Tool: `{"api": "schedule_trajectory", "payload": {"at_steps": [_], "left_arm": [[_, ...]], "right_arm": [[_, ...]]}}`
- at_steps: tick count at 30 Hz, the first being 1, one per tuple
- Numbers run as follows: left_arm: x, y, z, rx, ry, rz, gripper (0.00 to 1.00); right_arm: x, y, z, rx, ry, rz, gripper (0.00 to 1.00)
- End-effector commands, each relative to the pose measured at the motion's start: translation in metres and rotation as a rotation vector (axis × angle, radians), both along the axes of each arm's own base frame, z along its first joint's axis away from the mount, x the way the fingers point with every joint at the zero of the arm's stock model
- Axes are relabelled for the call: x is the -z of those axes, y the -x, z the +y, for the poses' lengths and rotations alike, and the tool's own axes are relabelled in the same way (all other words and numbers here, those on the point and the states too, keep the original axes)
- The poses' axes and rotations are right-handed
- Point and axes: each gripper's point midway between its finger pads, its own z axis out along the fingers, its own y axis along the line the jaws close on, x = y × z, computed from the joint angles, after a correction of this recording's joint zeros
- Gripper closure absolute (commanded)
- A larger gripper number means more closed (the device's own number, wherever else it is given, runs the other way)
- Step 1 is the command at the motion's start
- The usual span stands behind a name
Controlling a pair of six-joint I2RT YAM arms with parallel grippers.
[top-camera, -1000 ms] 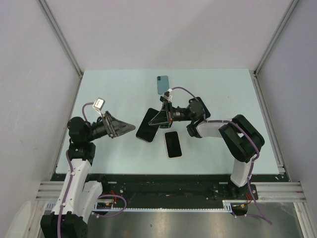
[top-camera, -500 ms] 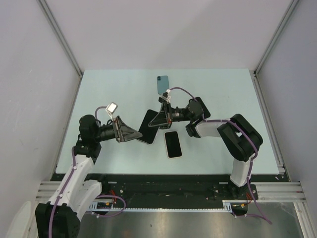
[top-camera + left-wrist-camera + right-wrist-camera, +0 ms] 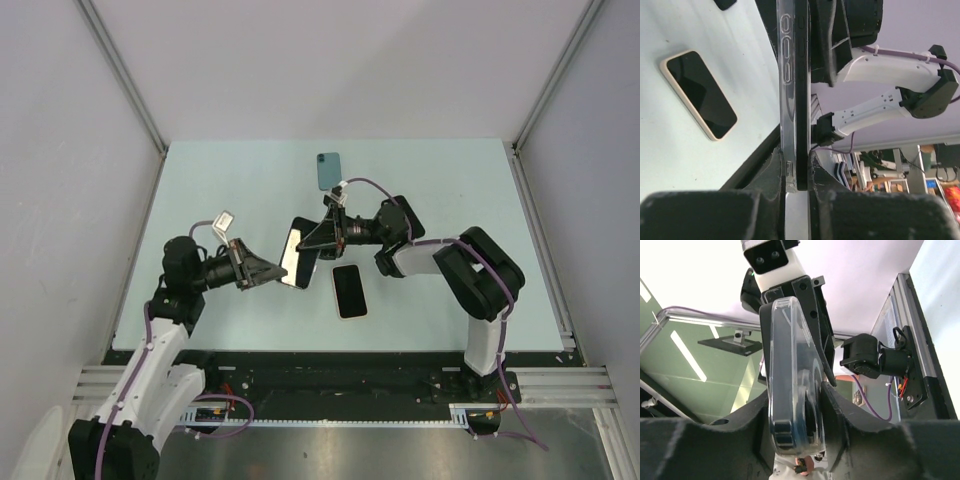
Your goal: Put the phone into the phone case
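Whole thing sits in a booth: plain grey-white wall panels (image 3: 330,60) on three sides, aluminium corner posts (image 3: 124,80), and a pale mint tabletop (image 3: 220,180). There's a slotted aluminium rail (image 3: 560,383) along the near edge, with brushed metal sheet (image 3: 380,450) below it. Outside the booth there's a green surface (image 3: 670,375) with long strip lights (image 3: 687,356).

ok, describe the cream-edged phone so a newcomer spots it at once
On the pale green table, look toward the near edge from where the left gripper and right gripper meet. The cream-rimmed phone with a black screen lies flat there, face up; the black phone in a clear case is held up in the air between them and the blue phone-shaped item lies farthest away.
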Motion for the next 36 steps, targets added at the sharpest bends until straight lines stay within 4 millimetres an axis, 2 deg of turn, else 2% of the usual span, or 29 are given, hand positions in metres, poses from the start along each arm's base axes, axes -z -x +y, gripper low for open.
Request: {"api": "schedule_trajectory", "payload": {"at_steps": [1, 2, 3, 4, 6, 7, 10, 11, 17, 21, 30, 36], "left_arm": [[0.025, 0.001, 0.004, -0.053, -0.063, 0.014, 1.00], [0.025, 0.002, 0.002, -0.047, -0.063, 0.014, 1.00], [0.024, 0.003, 0.003, -0.047, -0.061, 0.007, 0.99], [0.020, 0.005, 0.002, -0.036, -0.055, -0.002, 0.87], [0.011, 0.006, 0.001, -0.028, -0.042, -0.033, 0.71], [0.007, 0.008, 0.001, -0.021, -0.033, -0.042, 0.61], [-0.011, 0.012, -0.002, 0.003, 0.025, -0.099, 0.53], [-0.019, 0.014, -0.004, 0.017, 0.053, -0.119, 0.52], [-0.037, 0.024, -0.006, 0.055, 0.107, -0.173, 0.49], [-0.039, 0.028, -0.007, 0.075, 0.136, -0.158, 0.50], [-0.053, 0.041, -0.008, 0.127, 0.218, -0.188, 0.50], [-0.052, 0.044, -0.008, 0.134, 0.230, -0.183, 0.52]], "right_arm": [[-0.052, -0.009, -0.009, 0.100, -0.239, -0.216, 0.63], [-0.050, -0.010, -0.009, 0.103, -0.237, -0.213, 0.69], [-0.047, -0.011, -0.008, 0.105, -0.234, -0.214, 0.81], [-0.046, -0.011, -0.008, 0.103, -0.231, -0.222, 0.86], [-0.046, -0.009, -0.009, 0.093, -0.229, -0.232, 0.95], [-0.049, -0.006, -0.011, 0.079, -0.230, -0.246, 0.95], [-0.055, 0.002, -0.017, 0.047, -0.228, -0.275, 0.96], [-0.058, 0.005, -0.018, 0.034, -0.227, -0.279, 0.96], [-0.084, 0.027, -0.031, -0.032, -0.245, -0.350, 0.94], [-0.099, 0.039, -0.034, -0.051, -0.268, -0.387, 0.92], [-0.095, 0.060, -0.023, -0.120, -0.271, -0.402, 0.92], [-0.095, 0.067, -0.022, -0.138, -0.273, -0.416, 0.92]]}}
